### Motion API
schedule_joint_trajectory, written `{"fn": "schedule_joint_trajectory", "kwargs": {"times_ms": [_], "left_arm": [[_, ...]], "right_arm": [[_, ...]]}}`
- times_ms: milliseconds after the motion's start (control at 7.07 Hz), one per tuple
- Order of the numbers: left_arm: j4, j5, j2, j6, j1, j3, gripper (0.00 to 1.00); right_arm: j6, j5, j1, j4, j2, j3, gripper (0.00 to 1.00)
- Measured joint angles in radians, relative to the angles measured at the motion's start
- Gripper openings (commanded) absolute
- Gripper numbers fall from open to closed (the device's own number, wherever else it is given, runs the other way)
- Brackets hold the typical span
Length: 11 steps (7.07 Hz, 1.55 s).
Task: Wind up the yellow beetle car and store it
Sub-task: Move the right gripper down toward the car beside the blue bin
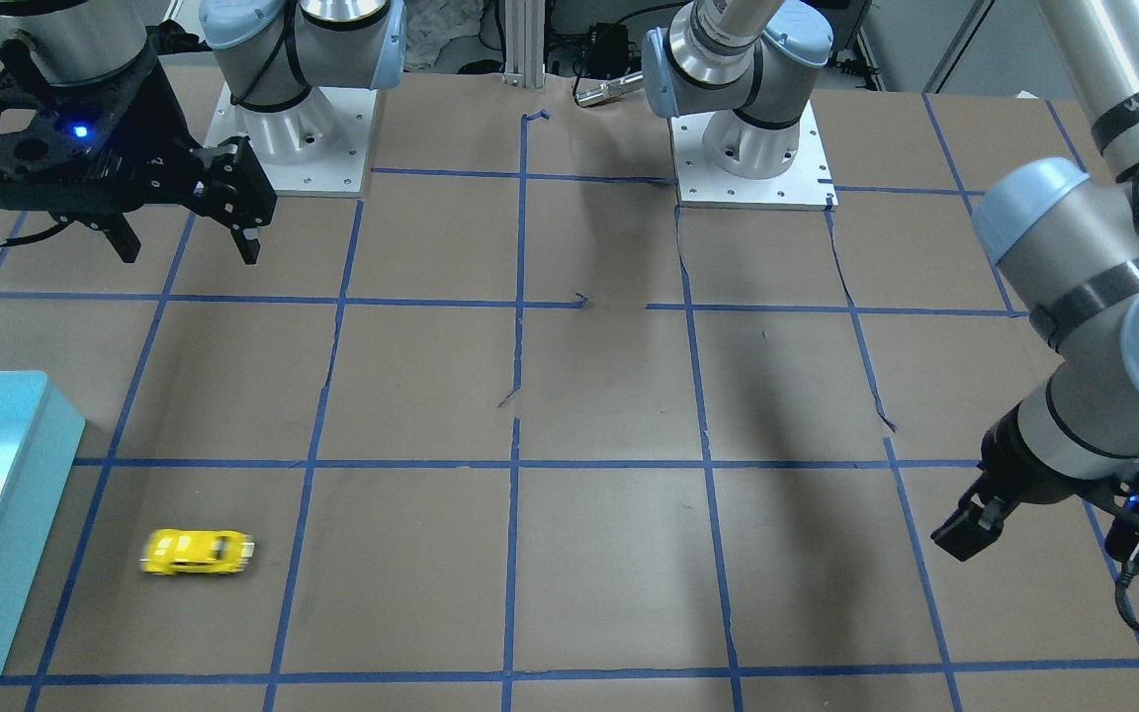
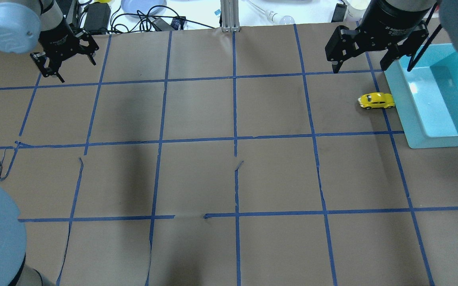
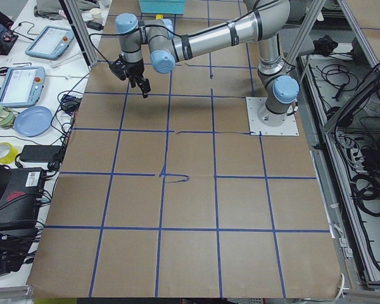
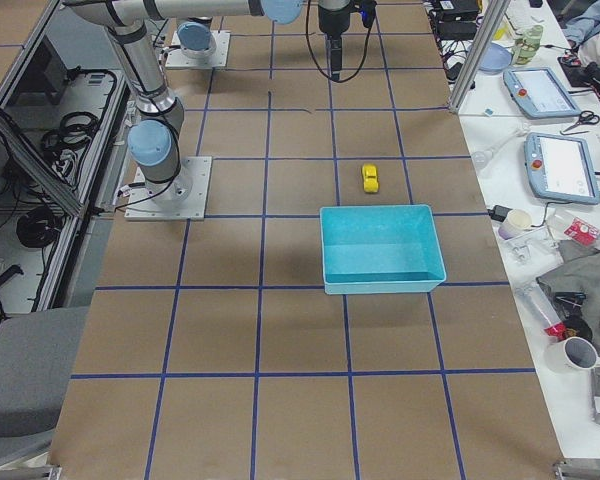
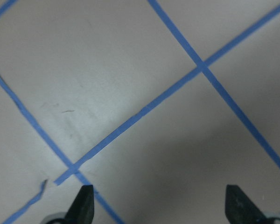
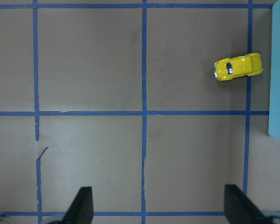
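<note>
Gripping across the doors should suit this likely light, slick car, sitting ahead-right of the open right pincer.

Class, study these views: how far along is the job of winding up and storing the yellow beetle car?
Done: unclear. The yellow beetle car stands on the table beside the teal bin, blurred in the front-facing view, so perhaps rolling after a wind-up.
In hand: nothing. The right hand and left hand are open and empty.
Left: lifting the car into the bin.
</note>
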Motion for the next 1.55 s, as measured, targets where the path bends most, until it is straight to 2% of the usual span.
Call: {"fn": "schedule_joint_trajectory", "kwargs": {"times_ms": [141,565,707,848,990,1131,1555], "left_arm": [[-0.03,0.005,0.029,0.113,-0.038,0.008,1.0],[-0.122,0.061,0.087,0.259,-0.098,0.009,1.0],[-0.139,0.02,0.114,0.33,-0.111,0.009,1.0],[-0.154,-0.069,0.144,0.383,-0.123,0.006,1.0],[-0.17,-0.14,0.168,0.407,-0.133,0.002,1.0],[-0.179,-0.154,0.186,0.42,-0.137,-0.004,1.0],[-0.179,-0.12,0.232,0.437,-0.143,-0.069,1.0]], "right_arm": [[0.0,-0.001,0.0,0.0,0.0,0.0,1.0],[0.001,0.001,0.003,0.001,0.0,0.001,1.0],[0.0,0.002,0.003,0.007,0.002,0.002,1.0],[-0.023,0.003,0.0,0.04,0.017,0.004,1.0],[-0.097,0.004,-0.005,0.077,0.048,0.006,1.0],[-0.229,0.001,-0.015,0.07,0.09,0.009,1.0],[-0.678,-0.006,-0.117,-0.044,0.208,0.036,1.0]]}}
